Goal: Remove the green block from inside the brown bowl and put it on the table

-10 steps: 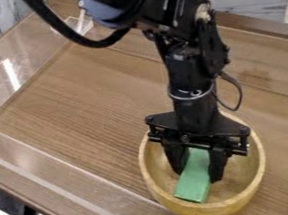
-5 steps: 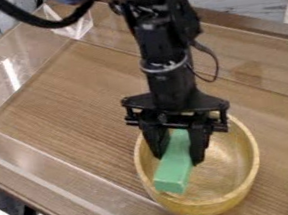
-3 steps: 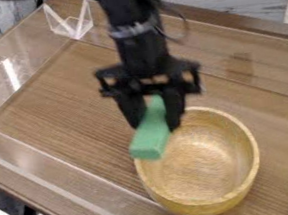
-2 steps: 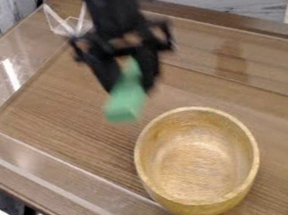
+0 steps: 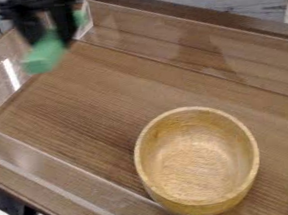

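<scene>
The green block [image 5: 41, 57] hangs in the air over the far left of the table [image 5: 143, 79], blurred by motion. My gripper [image 5: 50, 34] is at the top left edge of the camera view, shut on the block's upper end, and only its dark lower part shows. The brown bowl [image 5: 199, 160] sits at the front right with nothing inside; its pale wooden floor is fully visible. Block and gripper are well away from the bowl, up and to the left of it.
Clear acrylic walls edge the table: one along the back [image 5: 176, 29], one along the front left [image 5: 62, 177]. Bare wood-grain tabletop lies between the bowl and the left corner.
My gripper lifted the green block out of the brown bowl and carried it up and far to the left. The bowl stayed in place and is now empty.
</scene>
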Controlling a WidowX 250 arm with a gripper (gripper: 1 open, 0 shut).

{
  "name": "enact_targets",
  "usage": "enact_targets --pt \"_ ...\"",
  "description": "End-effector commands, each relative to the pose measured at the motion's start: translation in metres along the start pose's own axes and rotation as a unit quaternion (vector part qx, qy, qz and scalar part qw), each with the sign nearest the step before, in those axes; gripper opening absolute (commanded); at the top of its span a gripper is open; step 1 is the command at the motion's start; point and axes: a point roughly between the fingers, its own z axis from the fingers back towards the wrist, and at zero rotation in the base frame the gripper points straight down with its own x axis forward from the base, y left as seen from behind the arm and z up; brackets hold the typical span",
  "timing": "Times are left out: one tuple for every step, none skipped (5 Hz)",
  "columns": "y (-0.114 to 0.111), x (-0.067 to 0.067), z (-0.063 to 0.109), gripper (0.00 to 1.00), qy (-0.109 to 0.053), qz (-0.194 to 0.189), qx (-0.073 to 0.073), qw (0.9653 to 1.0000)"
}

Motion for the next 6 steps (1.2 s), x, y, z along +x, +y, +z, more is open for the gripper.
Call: enact_targets --pt "-0.006 0.001 -0.010 0.00 -0.024 -0.046 0.013 0.9986" --pt "-0.027 -0.004 -0.034 0.00 -0.016 -0.073 0.016 0.9970" --pt "-0.046 -0.010 -0.058 0.00 -0.010 -0.104 0.023 0.9942" --pt "-0.057 -0.013 -0.077 0.00 -0.007 -0.126 0.027 0.9916" --pt "-0.058 -0.012 -0.088 0.00 -0.008 -0.132 0.028 0.9908" --pt "-0.057 -0.011 -0.095 0.00 -0.012 -0.133 0.026 0.9908"
